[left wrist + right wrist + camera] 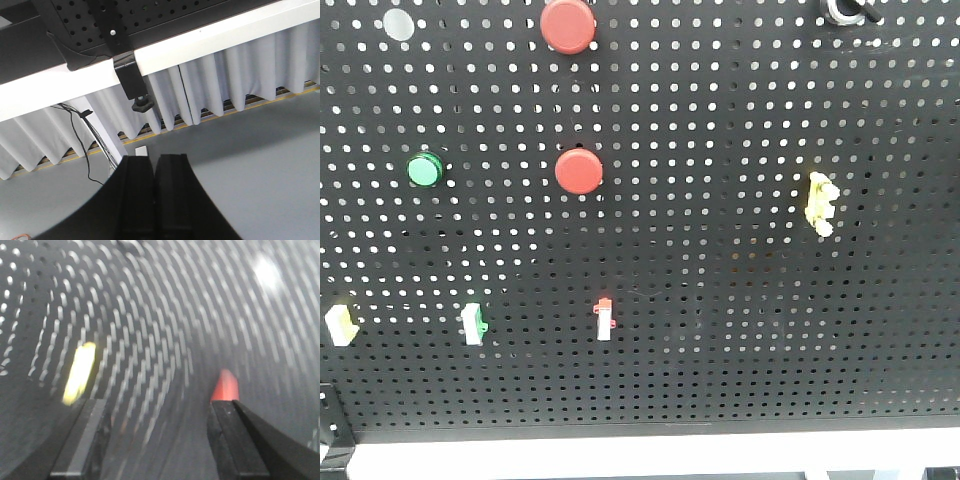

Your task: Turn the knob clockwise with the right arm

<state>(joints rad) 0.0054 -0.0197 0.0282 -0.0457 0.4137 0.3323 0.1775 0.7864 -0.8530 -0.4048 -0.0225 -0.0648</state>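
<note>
You are at the approach step: the right gripper (pixel 157 407), jaws apart, seems in its blurred view not yet at the knob (pixel 842 10), high above the yellow clip (pixel 820 203), so centre on it and close; the left gripper (pixel 154 162) has jaws together.

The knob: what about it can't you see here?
Front view: the knob is cut off by the top edge.
Right wrist view: blur leaves only a yellow streak and a red streak beyond the open right tool.
Left wrist view: no knob, but the shut left tool, floor, curtain and the board's lower edge with its white beam and bracket.
</note>
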